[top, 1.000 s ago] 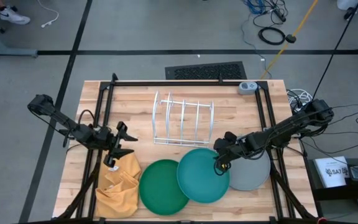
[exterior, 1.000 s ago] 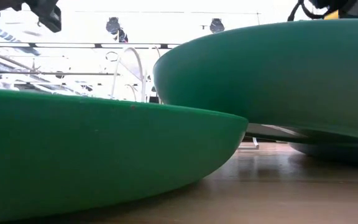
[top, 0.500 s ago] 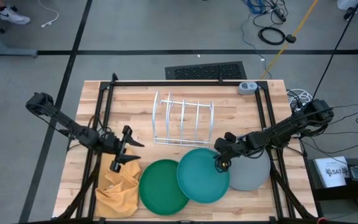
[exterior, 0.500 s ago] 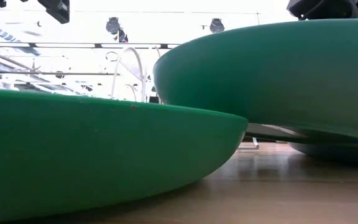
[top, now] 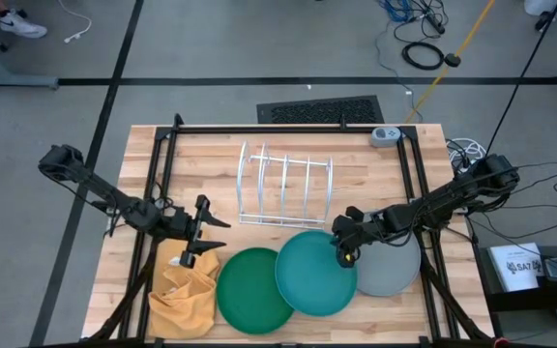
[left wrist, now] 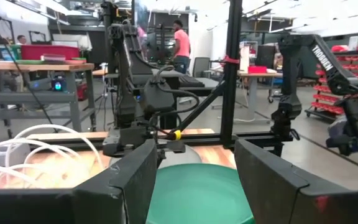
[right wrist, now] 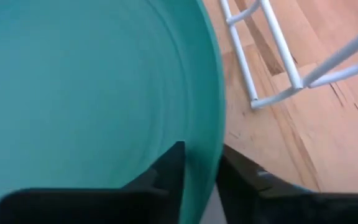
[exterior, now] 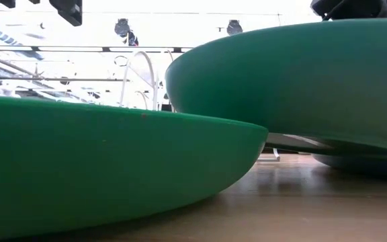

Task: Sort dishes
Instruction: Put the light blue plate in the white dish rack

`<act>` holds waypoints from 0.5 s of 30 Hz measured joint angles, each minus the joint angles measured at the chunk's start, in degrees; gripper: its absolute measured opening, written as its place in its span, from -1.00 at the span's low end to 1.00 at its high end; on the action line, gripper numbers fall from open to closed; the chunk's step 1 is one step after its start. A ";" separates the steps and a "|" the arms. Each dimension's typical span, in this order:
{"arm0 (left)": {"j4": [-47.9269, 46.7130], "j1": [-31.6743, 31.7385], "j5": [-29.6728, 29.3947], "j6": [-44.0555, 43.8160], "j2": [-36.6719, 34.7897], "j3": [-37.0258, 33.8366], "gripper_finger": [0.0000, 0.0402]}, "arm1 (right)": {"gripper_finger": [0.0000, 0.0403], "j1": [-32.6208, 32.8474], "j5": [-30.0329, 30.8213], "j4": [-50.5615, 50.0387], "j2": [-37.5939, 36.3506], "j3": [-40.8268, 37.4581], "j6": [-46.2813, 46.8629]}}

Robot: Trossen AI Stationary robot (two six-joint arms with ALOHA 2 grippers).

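Note:
Three dishes lie along the table's near side: a dark green plate (top: 253, 292), a teal plate (top: 312, 274) and a grey plate (top: 393, 269). The teal plate's edges overlap the rims of the green and the grey plate. My right gripper (top: 342, 253) is at the teal plate's right rim, closing on it. My left gripper (top: 217, 235) hovers open above the far end of a mustard-yellow cloth (top: 184, 293), left of the green plate, with nothing between its fingers. In the left wrist view the left gripper (left wrist: 194, 171) faces the green plate (left wrist: 201, 193). My right gripper straddles the teal plate's rim (right wrist: 207, 146) on the plate's right side, one finger (right wrist: 169, 168) over the inner face and the other (right wrist: 232, 177) outside the rim. The fingers come from the table's right, slanting down. The plate still lies on the neighbouring plates.
A white wire rack (top: 284, 185) stands just beyond the plates at the table's middle. A black frame (top: 288, 129) runs around the table top. A small grey device (top: 386, 136) sits at the far right corner. Bare wood shows on the far side of the rack.
My left gripper has moved toward the table's right edge, above the cloth's far end, and stays open. My right gripper has kept its place at the teal plate's rim. The plates have not moved.

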 joint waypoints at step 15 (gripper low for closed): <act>0.04 1.25 -0.23 -0.17 0.30 0.00 0.08 | -0.98 0.03 2.98 3.66 -0.13 0.63 -2.41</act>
